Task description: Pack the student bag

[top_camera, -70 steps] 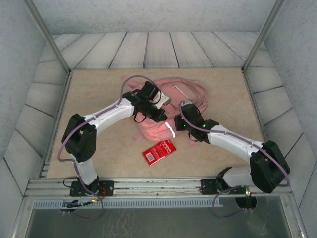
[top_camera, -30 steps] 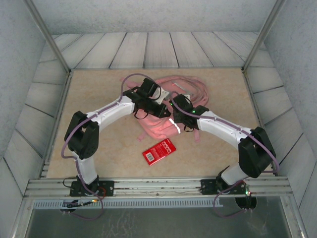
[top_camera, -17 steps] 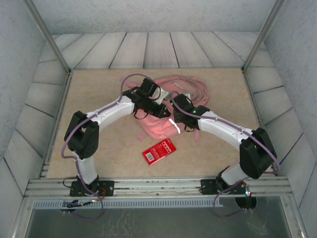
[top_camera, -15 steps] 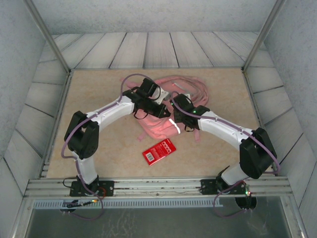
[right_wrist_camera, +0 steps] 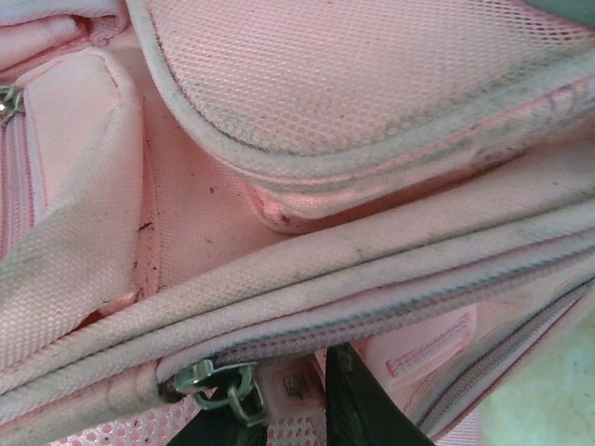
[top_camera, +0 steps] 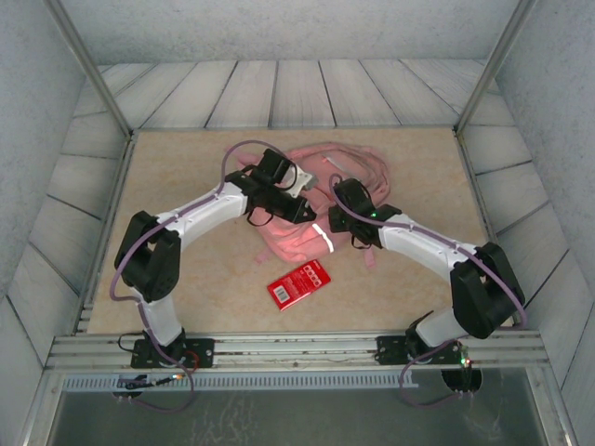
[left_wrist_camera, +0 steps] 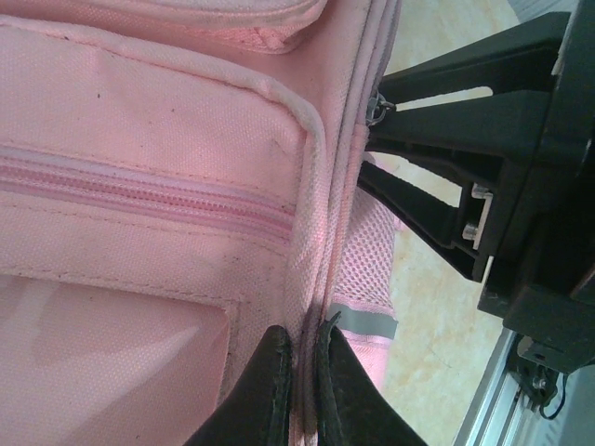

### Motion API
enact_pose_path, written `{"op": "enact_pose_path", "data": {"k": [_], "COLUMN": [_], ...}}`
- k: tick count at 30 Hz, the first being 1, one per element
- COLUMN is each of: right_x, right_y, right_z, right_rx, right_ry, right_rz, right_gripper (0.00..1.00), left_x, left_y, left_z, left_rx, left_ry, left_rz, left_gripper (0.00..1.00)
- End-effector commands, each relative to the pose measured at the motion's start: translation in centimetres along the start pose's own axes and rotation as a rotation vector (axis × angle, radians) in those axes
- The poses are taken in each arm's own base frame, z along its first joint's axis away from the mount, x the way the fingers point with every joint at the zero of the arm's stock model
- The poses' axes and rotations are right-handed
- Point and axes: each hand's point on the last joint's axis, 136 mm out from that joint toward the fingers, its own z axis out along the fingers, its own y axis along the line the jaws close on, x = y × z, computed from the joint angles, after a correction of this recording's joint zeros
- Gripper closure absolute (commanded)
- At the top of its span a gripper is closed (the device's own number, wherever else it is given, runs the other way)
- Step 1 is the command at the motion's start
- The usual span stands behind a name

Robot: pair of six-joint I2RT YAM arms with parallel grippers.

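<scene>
The student bag (top_camera: 296, 243), a soft pink backpack with a white reflective strip, lies in the middle of the mat under both grippers. My left gripper (top_camera: 301, 208) is shut on a seam at the bag's edge, its black fingers pinching the fabric (left_wrist_camera: 305, 372). My right gripper (top_camera: 336, 213) meets the bag from the right. In the right wrist view its jaws (right_wrist_camera: 279, 418) stand a small gap apart around a pink zip pull tab (right_wrist_camera: 290, 386) hanging from a metal slider (right_wrist_camera: 218, 381). Whether they press the tab is unclear. The left wrist view shows the right gripper (left_wrist_camera: 372, 139) at that slider (left_wrist_camera: 376, 110).
A flat red box (top_camera: 298, 284) lies on the mat just in front of the bag. The bag's pink straps (top_camera: 367, 172) trail toward the back right. Metal posts and grey walls fence the beige mat (top_camera: 186, 167), and the rail runs along the near edge.
My right gripper has shifted a little to the right along the bag's edge, and its jaws have drawn closer together. The left gripper keeps its pinch on the seam.
</scene>
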Motion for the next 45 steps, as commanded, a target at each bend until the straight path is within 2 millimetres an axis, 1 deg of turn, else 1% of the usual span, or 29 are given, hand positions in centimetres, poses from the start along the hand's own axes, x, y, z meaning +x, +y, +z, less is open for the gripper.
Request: {"op": "enact_pose_path", "data": {"k": [1,6,10,13,17,20,23,29,31,33,35,38,41,45], "right_x": [-1.4,-2.3,-2.8,-2.7,-2.0,-1.3,-0.8,-0.4,-0.1,0.2,0.7,1.3,1.4,1.8], "right_y": [1.4,1.6,1.2,0.9,1.1,1.8,2.7,4.5,5.1,5.3,4.5,2.9,1.4,0.4], "right_z": [-0.4,-1.3,-2.6,-3.7,-4.9,-5.6,-6.2,-6.8,-7.2,-7.5,-7.3,-7.1,-7.1,-7.4], "right_rx": [-0.094,-0.122,-0.125,-0.146,-0.198,-0.255,-0.317,-0.423,-0.468,-0.484,-0.451,-0.384,-0.326,-0.284], "right_ry": [-0.060,-0.101,-0.127,-0.129,-0.102,-0.065,-0.033,0.003,0.016,0.029,0.051,0.091,0.117,0.163], "right_rz": [0.029,0.030,0.011,-0.013,-0.073,-0.134,-0.180,-0.223,-0.235,-0.252,-0.263,-0.273,-0.253,-0.238], "right_gripper": [0.82,0.88,0.93,0.96,0.98,0.98,0.98,0.98,0.98,0.99,1.00,1.00,1.00,1.00], "left_x": [-0.9,-0.7,-0.3,0.2,1.3,2.1,2.4,2.7,2.9,3.1,3.3,3.5,3.4,3.1], "left_y": [-3.2,-2.8,-1.5,0.5,3.6,4.9,5.4,5.7,6.3,7.1,8.3,10.2,11.9,13.8], "left_z": [-2.3,-2.4,-2.9,-3.9,-5.6,-6.6,-7.2,-7.4,-7.6,-7.7,-8.2,-9.2,-10.2,-11.2], "left_rx": [0.087,0.075,0.021,-0.054,-0.189,-0.242,-0.260,-0.278,-0.303,-0.337,-0.379,-0.453,-0.517,-0.575], "left_ry": [-0.044,-0.041,-0.043,-0.048,-0.035,-0.022,-0.021,-0.019,-0.014,-0.010,-0.011,-0.010,-0.018,-0.033], "left_rz": [0.065,0.061,0.051,0.024,-0.008,-0.015,-0.010,-0.005,-0.010,-0.022,-0.046,-0.077,-0.101,-0.128], "left_gripper": [1.00,1.00,1.00,1.00,1.00,1.00,1.00,1.00,1.00,1.00,1.00,1.00,1.00,1.00]}}
